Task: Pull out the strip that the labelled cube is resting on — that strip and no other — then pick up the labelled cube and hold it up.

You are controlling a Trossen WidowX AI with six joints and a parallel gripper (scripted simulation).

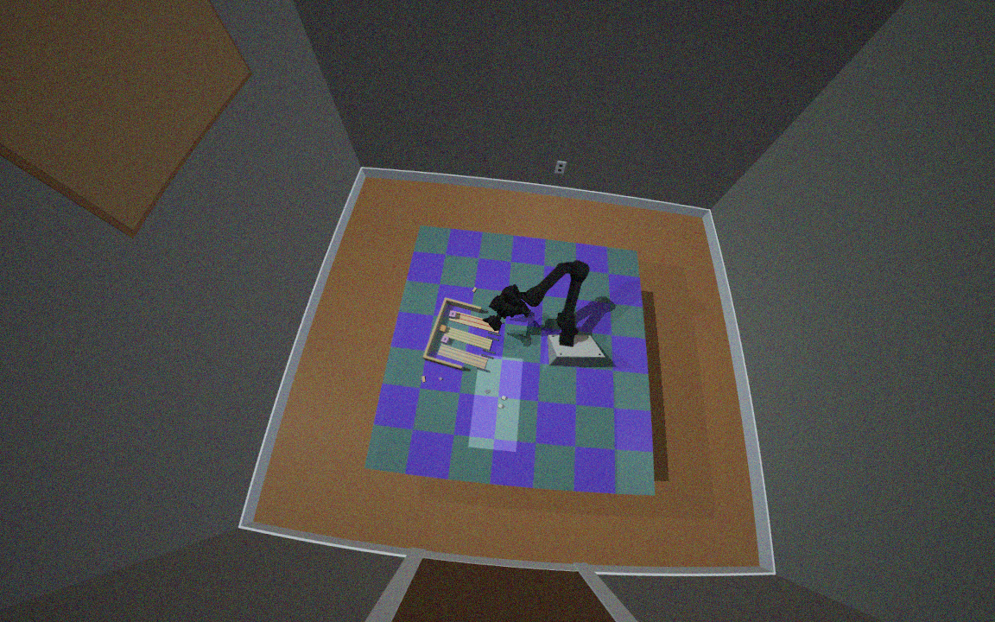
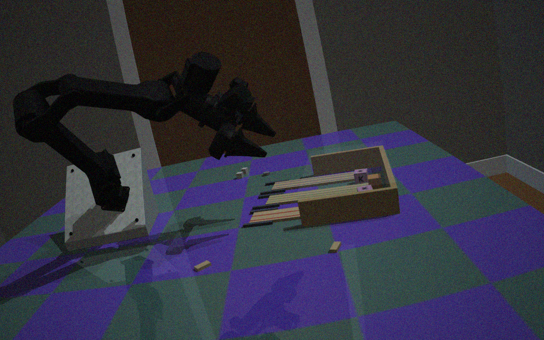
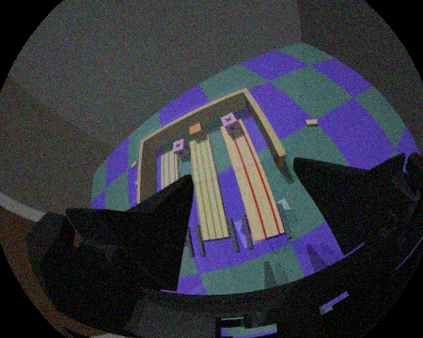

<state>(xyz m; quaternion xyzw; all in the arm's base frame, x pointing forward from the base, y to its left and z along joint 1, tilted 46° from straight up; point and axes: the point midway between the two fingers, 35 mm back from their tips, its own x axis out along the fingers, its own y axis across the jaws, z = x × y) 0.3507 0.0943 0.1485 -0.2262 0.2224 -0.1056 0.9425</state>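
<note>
My gripper [image 1: 491, 318] [image 2: 270, 145] [image 3: 244, 172] is open and empty, above the near ends of the strips. A red-striped strip [image 2: 274, 214] [image 3: 258, 197], a green-striped strip [image 1: 470, 339] [image 3: 208, 188] and a dark-striped strip [image 1: 464, 357] [image 3: 169, 166] lie side by side, reaching into a wooden tray. One pink labelled cube [image 1: 453, 314] [image 3: 228, 120] is at the red-striped strip's far end. Another pink cube [image 2: 360, 177] [image 3: 179, 146], marked K, stands between the far ends of the green- and dark-striped strips; what bears it is unclear. An orange block [image 1: 442, 327] [image 3: 195, 128] is at the green-striped strip's far end.
The wooden tray [image 1: 434, 328] [image 2: 350, 207] [image 3: 268, 129] has walls on three sides and opens toward the arm. Short dark rails [image 2: 258, 223] [image 3: 232, 235] flank the strips' near ends. Small loose blocks [image 2: 202, 266] [image 3: 311, 122] lie outside the tray.
</note>
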